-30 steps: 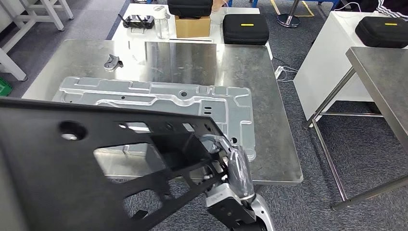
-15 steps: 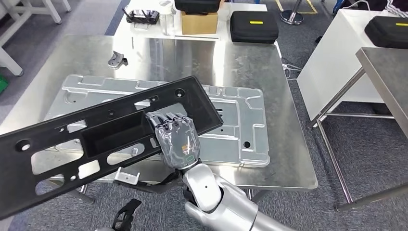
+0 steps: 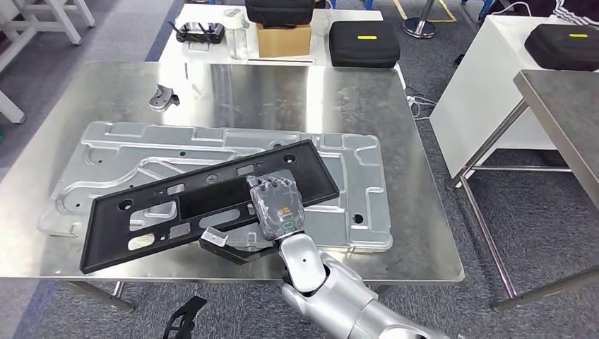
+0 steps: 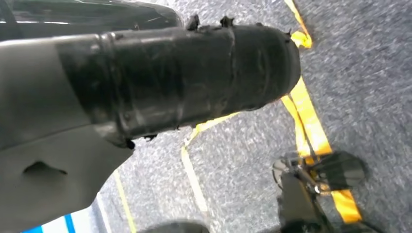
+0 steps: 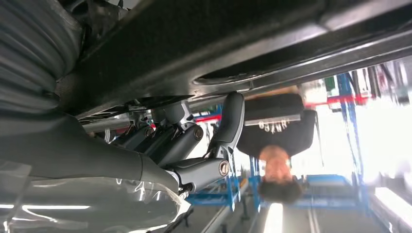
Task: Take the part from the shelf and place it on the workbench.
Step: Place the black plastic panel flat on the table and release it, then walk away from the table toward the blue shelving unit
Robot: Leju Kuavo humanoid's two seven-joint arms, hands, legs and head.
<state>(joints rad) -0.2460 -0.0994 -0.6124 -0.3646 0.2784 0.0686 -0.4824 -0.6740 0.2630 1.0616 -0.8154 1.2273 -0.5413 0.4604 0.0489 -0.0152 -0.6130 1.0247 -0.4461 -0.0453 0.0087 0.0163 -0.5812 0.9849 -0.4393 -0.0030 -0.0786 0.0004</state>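
Note:
A long black plastic part (image 3: 184, 205) with several cutouts lies slanted low over the big silver plate (image 3: 353, 176) on the steel workbench (image 3: 417, 233). Whether it touches the plate I cannot tell. My right hand (image 3: 277, 205) grips the part's near edge right of its middle, fingers over the top. In the right wrist view the fingers (image 5: 184, 141) curl down against the top of the black part (image 5: 204, 43). My left hand (image 4: 145, 82) hangs over grey carpet, blurred and close, so its posture is unclear.
A small metal bracket (image 3: 162, 95) lies at the bench's far left. Behind stands a white table with a cardboard box (image 3: 282, 39), a bottle (image 3: 238, 35) and a black case (image 3: 362, 42). A second steel table (image 3: 565, 113) is on the right. A person (image 5: 277, 141) stands further off.
The black part has come down from close before the camera to low over the silver plate. My right hand has moved forward over the bench with it.

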